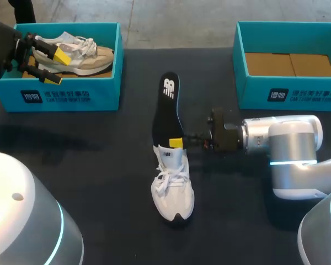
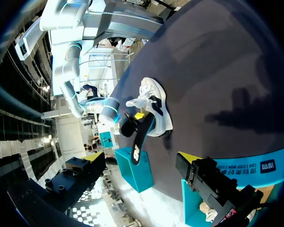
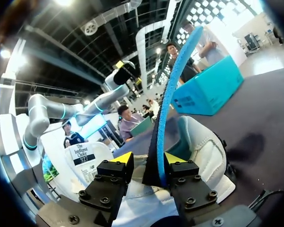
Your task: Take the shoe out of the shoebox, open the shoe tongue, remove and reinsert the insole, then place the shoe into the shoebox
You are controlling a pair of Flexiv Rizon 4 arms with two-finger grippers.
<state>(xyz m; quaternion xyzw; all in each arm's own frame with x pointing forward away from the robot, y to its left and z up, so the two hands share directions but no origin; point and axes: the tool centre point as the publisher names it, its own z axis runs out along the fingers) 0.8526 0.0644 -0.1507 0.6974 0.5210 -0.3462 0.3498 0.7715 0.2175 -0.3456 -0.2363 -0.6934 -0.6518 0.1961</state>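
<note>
A white shoe (image 1: 172, 187) lies on the dark table, toe towards the near edge. A black insole (image 1: 166, 107) sticks out of its heel opening, towards the far side. My right gripper (image 1: 176, 143) comes in level from the right at the shoe's collar. In the right wrist view the insole (image 3: 162, 118), standing on edge with its blue underside showing, is between the open fingers of the gripper (image 3: 146, 160), with a small gap on one side. My left gripper (image 1: 57, 66) hangs open over the left shoebox (image 1: 66, 96), empty.
A beige and white shoe (image 1: 80, 55) lies in the left shoebox. The right shoebox (image 1: 287, 94) at the far right holds only cardboard. Bare table lies between the two boxes and around the white shoe (image 2: 154, 106).
</note>
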